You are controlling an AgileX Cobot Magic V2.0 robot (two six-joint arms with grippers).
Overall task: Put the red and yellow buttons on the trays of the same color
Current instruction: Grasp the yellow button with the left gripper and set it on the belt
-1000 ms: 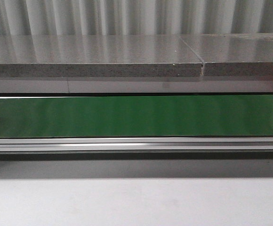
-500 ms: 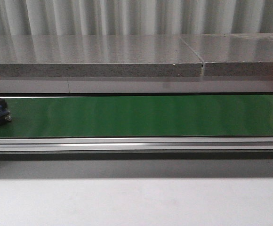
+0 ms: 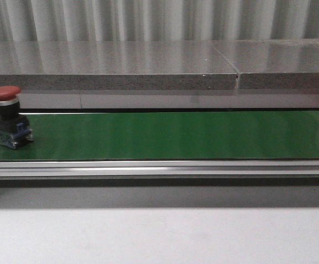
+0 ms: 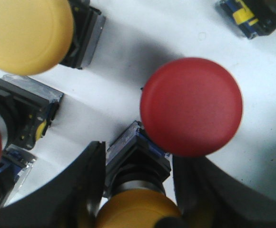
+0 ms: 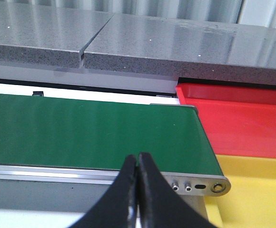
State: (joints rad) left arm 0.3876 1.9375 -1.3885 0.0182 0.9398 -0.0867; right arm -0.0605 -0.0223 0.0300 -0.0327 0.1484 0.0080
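Front view: one red button (image 3: 8,116) stands upright at the far left of the green belt (image 3: 176,135).

Left wrist view: the left claw (image 4: 138,190) is closed on a yellow button (image 4: 135,211) among others.

Right wrist view: the right claw (image 5: 138,164) is pressed together, empty, near the belt's end; the red tray (image 5: 242,118) and yellow tray (image 5: 257,190) show no buttons. Sorting looks barely begun. No readable writing.

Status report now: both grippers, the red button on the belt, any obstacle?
Left gripper closed on a yellow button. Right gripper shut, empty. Red button upright on green belt, far left. Nothing blocks the belt.
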